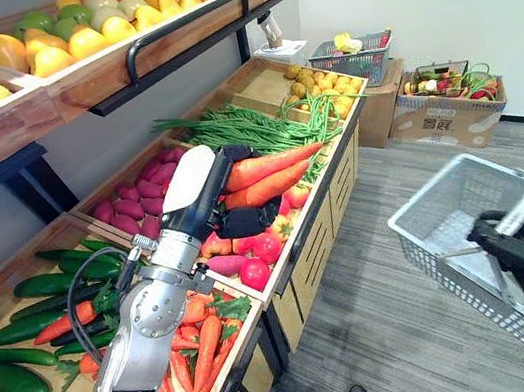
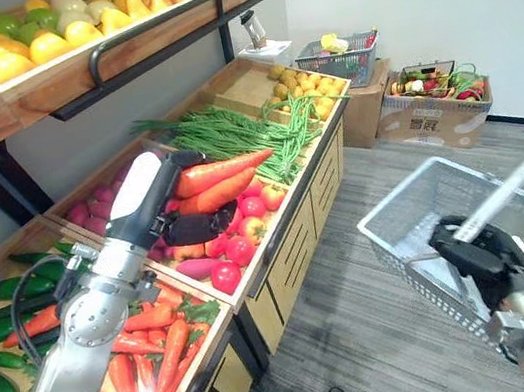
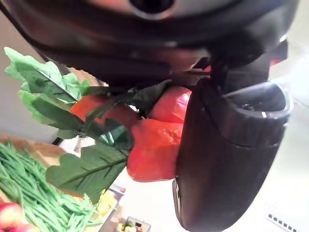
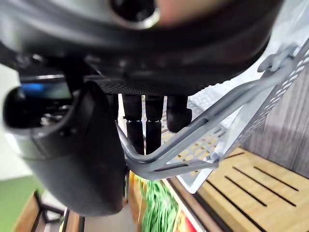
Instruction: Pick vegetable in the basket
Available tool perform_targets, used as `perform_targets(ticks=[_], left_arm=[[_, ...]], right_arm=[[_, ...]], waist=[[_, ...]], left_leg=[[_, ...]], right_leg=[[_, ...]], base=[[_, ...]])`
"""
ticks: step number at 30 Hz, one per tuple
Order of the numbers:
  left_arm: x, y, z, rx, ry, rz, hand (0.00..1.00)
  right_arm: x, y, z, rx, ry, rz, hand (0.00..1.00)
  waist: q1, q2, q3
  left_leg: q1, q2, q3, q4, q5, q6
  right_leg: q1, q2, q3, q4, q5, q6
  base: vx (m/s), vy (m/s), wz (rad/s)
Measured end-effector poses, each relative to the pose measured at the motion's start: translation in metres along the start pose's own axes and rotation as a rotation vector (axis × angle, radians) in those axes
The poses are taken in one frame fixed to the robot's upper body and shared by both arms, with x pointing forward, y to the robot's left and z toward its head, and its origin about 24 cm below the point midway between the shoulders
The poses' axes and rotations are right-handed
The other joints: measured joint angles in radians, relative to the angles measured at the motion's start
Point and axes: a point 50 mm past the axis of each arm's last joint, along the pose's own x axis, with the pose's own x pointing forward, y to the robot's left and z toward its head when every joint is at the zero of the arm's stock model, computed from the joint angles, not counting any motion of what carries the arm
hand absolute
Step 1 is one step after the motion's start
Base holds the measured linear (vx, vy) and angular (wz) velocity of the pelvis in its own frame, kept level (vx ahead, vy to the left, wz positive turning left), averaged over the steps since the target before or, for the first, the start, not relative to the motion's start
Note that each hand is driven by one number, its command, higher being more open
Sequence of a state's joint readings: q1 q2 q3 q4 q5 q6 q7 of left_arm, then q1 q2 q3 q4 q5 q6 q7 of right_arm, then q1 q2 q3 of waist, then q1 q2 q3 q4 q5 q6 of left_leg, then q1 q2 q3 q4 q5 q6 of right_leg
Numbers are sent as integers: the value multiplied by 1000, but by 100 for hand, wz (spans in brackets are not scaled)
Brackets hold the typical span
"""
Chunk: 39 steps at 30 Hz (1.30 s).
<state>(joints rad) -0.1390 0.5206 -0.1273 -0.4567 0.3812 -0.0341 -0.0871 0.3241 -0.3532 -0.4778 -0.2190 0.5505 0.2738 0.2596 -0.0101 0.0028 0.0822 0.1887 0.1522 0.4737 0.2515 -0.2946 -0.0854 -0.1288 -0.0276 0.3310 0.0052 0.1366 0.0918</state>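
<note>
My left hand [image 1: 244, 217] is shut on a bunch of orange carrots [image 1: 274, 176] with green leaves, held above the display's bin of red fruit. In the left wrist view the carrots [image 3: 154, 145] and their leaves [image 3: 72, 125] sit between the thumb [image 3: 227, 154] and the fingers. My right hand [image 1: 519, 257] is shut on the handle [image 4: 193, 140] of a grey wire basket [image 1: 448, 214], which hangs over the floor at the right. The basket holds a yellow item.
A wooden display [image 1: 290, 242] holds cucumbers [image 1: 22, 330], more carrots [image 1: 204, 353], purple roots [image 1: 140, 192], green beans [image 1: 250, 127] and yellow fruit [image 1: 323, 84]. An upper shelf [image 1: 117, 64] carries fruit. A cardboard box [image 1: 445, 113] and a small basket [image 1: 354, 58] stand behind.
</note>
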Motion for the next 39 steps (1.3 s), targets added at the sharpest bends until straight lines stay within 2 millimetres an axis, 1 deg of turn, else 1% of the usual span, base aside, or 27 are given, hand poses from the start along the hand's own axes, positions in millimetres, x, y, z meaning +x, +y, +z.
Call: perform_targets(ticks=[2,4,5,6,8,9,10,13,17,22,28,30,34,39], left_arm=[[0,2,6,5,-34,7,0],[0,3,8,12,-56,9,0],[-1,5,8,18,-65,14,0],[-1,8,9,32,-75,25,0],[0,14,9,61,-90,31,0],[1,16,10,73,-101,31,0],[3,18,12,85,-119,34,0],[8,23,18,91,-168,46,0],[12,28,25,110,-231,59,0],[13,31,37,142,-307,46,0],[21,22,52,138,-411,-4,0],[21,20,56,137,-436,-21,0],[21,18,57,135,-447,-46,0],[20,18,58,145,-457,-56,0]], right_arm=[[3,12,3,-18,-1,91,0],[5,22,3,-34,18,173,0],[7,28,3,-48,39,222,0],[10,34,1,-54,59,270,0],[14,42,0,-73,89,341,0],[14,45,0,-82,100,374,0],[16,50,0,-109,131,434,0],[21,56,4,-159,153,505,0],[23,58,5,-248,191,551,0],[23,64,3,-268,227,610,0],[33,75,10,-320,213,655,0],[38,81,16,-340,184,649,0],[47,83,28,-391,131,599,0],[57,82,53,-480,61,545,0]], waist=[[4,-12,-9],[5,-17,-29],[5,-16,-42],[5,-17,-51],[5,-18,-52],[5,-18,-52],[6,-18,-52],[6,-18,-53],[6,-20,-54],[3,-27,-66],[2,-22,-78],[1,-20,-83],[1,-20,-85],[3,-21,-86]], left_leg=[[1,1,0,4,-1,-4],[2,7,0,19,-7,-17],[3,12,0,25,-12,-20],[3,15,-1,28,-16,-23],[4,19,-3,28,-19,-24],[4,20,-6,28,-19,-24],[4,22,-8,26,-19,-24],[4,24,-9,23,-19,-24],[6,23,-9,18,-19,-24],[3,24,-7,16,-17,-27],[4,24,-2,14,-14,-31],[6,24,4,14,-14,-31],[9,24,12,16,-14,-31],[20,25,31,15,-15,-32]], right_leg=[[-2,-2,-13,6,3,-5],[-7,-2,-37,18,26,-36],[-5,-1,-49,19,36,-33],[-3,1,-51,11,44,-21],[4,1,-54,-4,56,-4],[4,1,-56,-10,58,-2],[7,1,-59,-19,65,7],[10,2,-61,-25,71,7],[21,2,-62,-32,73,7],[29,-1,-62,-66,88,2],[29,1,-60,-69,96,6],[28,3,-54,-71,98,5],[28,5,-47,-71,101,3],[28,12,-31,-71,103,-1]], base=[[27,45,-5],[51,51,-2],[70,45,-6],[72,39,-7],[66,24,-2],[80,25,4],[67,20,4],[41,15,0],[9,6,0],[10,9,-2],[21,14,-2],[20,20,-7],[17,25,-6],[22,22,-9]])
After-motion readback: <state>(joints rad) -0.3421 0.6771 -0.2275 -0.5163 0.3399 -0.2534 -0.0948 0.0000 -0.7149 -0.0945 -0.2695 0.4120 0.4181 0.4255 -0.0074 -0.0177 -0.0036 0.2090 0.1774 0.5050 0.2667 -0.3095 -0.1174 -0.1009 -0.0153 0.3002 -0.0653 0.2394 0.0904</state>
